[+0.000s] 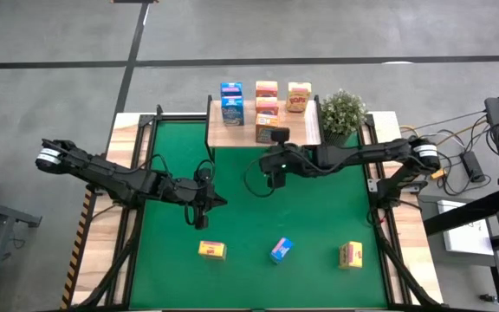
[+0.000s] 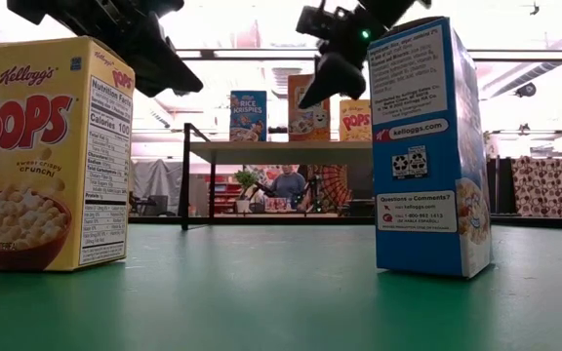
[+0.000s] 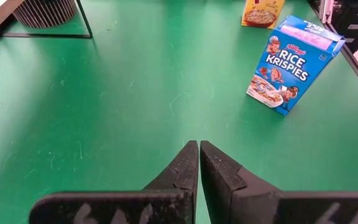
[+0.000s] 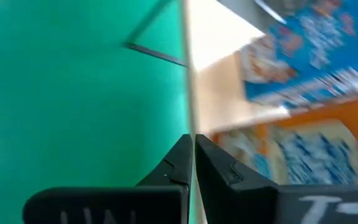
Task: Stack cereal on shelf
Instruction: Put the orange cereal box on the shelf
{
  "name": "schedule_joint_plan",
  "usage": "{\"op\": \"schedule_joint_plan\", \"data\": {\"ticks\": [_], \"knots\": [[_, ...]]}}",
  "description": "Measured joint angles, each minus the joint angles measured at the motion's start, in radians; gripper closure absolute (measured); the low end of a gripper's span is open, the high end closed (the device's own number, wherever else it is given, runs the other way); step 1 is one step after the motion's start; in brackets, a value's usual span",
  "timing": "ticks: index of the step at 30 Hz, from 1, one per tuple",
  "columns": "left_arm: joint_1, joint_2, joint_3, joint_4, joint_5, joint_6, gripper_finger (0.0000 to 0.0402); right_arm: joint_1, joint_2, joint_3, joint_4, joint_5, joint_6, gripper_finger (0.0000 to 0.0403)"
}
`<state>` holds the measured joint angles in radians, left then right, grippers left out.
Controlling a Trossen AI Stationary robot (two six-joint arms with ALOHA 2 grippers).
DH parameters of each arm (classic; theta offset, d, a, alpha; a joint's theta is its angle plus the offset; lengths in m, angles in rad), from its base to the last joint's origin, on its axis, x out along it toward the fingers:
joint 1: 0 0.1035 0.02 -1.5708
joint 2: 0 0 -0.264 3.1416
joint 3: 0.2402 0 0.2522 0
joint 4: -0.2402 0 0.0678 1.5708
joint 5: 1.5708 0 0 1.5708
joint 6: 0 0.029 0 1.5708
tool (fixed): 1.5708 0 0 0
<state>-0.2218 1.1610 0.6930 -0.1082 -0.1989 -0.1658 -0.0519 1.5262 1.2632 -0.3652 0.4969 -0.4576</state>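
The shelf [image 1: 262, 130] stands at the table's far edge and carries several cereal boxes: two blue [image 1: 231, 102], orange-red [image 1: 267, 97] and a yellow one [image 1: 298, 97]. Near the front edge of the green mat stand a yellow box [image 1: 212, 250], a blue box [image 1: 281, 250] and another yellow box [image 1: 351, 255]. My left gripper [image 1: 202, 218] hovers shut above the mat, just beyond the near-left yellow box, holding nothing [image 3: 199, 146]. My right gripper [image 1: 274, 179] hangs shut in front of the shelf, also with nothing in it [image 4: 192, 140]. The right wrist view is blurred.
A green potted plant [image 1: 342, 113] stands at the shelf's right end. Black frame bars [image 1: 137, 182] run along the mat's left and right sides. Bare green mat [image 1: 319, 217] lies between the shelf and the three near boxes.
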Motion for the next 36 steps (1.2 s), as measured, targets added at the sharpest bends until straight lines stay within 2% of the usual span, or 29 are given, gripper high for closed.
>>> {"op": "schedule_joint_plan", "data": {"ticks": [8,16,36], "knots": [[0.000,0.000,0.000,0.004,0.000,0.001,0.0402,-0.055,-0.044,-0.205,0.276,0.003,0.000,0.0394],[0.000,0.000,0.000,0.011,-0.001,0.001,0.0402,-0.091,-0.009,-0.275,0.476,0.004,-0.013,0.0394],[0.000,0.000,0.000,0.011,0.000,0.001,0.0402,-0.104,-0.007,-0.272,0.437,0.032,-0.051,0.0394]]}}
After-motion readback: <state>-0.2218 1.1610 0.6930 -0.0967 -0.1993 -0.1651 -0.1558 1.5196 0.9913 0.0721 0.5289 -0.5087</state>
